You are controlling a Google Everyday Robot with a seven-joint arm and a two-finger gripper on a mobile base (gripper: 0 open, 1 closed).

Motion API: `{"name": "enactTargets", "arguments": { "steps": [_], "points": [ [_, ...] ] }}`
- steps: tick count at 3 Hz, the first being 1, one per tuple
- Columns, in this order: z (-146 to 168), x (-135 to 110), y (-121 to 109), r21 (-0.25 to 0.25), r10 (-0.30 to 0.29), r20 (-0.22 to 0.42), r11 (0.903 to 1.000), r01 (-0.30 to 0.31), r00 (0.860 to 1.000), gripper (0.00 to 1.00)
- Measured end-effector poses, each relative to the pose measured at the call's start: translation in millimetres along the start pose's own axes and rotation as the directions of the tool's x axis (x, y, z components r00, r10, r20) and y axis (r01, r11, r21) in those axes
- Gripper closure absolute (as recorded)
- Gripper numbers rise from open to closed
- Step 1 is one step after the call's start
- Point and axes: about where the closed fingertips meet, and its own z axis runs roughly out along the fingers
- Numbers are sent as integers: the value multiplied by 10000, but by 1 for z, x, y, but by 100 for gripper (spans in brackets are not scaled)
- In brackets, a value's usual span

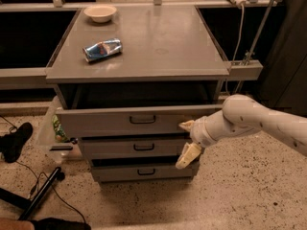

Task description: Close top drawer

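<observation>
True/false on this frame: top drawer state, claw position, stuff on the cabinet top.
1. The wide grey metal top drawer is fully shut. False: it stands pulled out.
2. The white arm's claw is by the drawer front's right end. True.
3. The claw grips the small dark loop handle. False: it is well right of it, open.
4. A crushed blue can lies on its side on the grey cabinet top. True.
5. The cream bowl sits inside the drawer. False: it is on the cabinet top.
</observation>
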Motion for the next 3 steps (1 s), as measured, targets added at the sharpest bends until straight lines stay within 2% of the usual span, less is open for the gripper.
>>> {"name": "enactTargets", "arguments": {
  "steps": [2,3],
  "points": [
    [13,38,-61,704,602,164,9956,-612,9980,0],
    [13,38,-61,704,602,164,9956,-612,9980,0]
  ]
}}
